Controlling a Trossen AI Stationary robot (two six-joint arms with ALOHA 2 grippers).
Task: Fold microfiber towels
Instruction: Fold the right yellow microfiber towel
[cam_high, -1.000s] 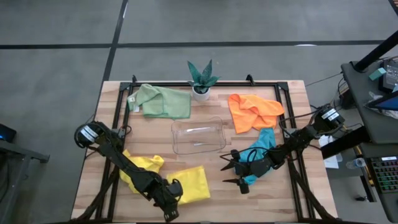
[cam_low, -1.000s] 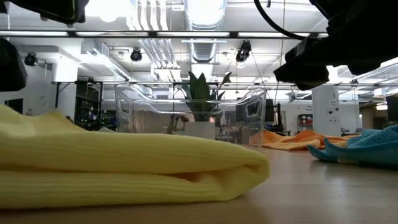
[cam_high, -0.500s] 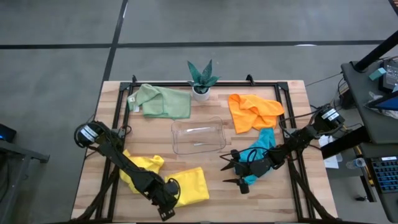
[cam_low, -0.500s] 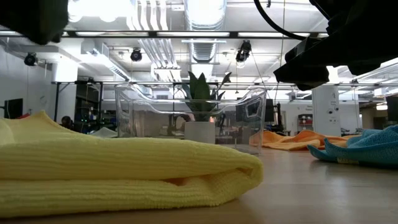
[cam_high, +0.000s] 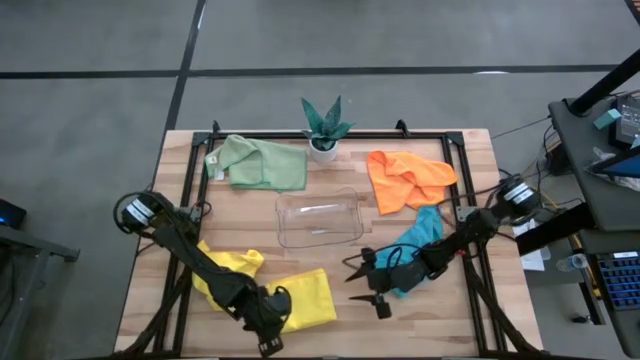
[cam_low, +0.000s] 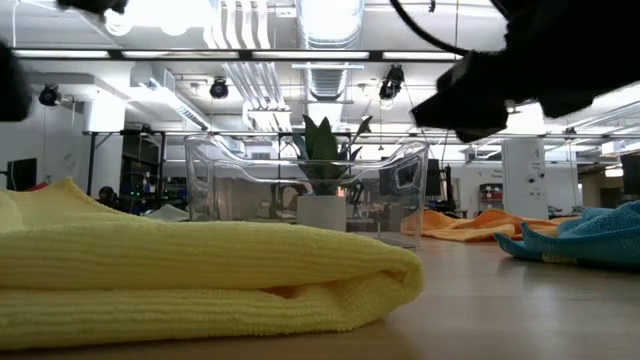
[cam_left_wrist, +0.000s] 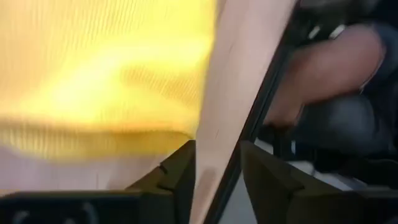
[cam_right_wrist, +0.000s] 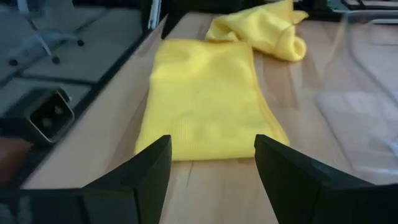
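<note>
A folded yellow towel (cam_high: 305, 298) lies flat near the table's near edge and fills the lower left of the low view (cam_low: 200, 270). A second, crumpled yellow towel (cam_high: 232, 270) lies to its left. My left gripper (cam_high: 268, 338) hovers at the folded towel's near left corner, open by a narrow gap (cam_left_wrist: 217, 149) with bare wood between the fingers. My right gripper (cam_high: 360, 292) stands open to the right of the towel and faces it (cam_right_wrist: 211, 142). The teal towel (cam_high: 415, 245) lies under the right arm. The orange towel (cam_high: 405, 178) and the pale green towel (cam_high: 258, 163) lie at the far side.
A clear plastic tray (cam_high: 318, 218) stands at the table's middle. A small potted plant (cam_high: 323, 128) stands at the far edge. A black frame rail (cam_high: 470, 230) runs along the table's right side. Bare wood shows between the folded yellow towel and the right gripper.
My right gripper has moved toward the table's left and near edge, closer to the folded yellow towel, still open. The folded yellow towel's upper layer has sunk flatter, and its folded end has drawn back a little.
</note>
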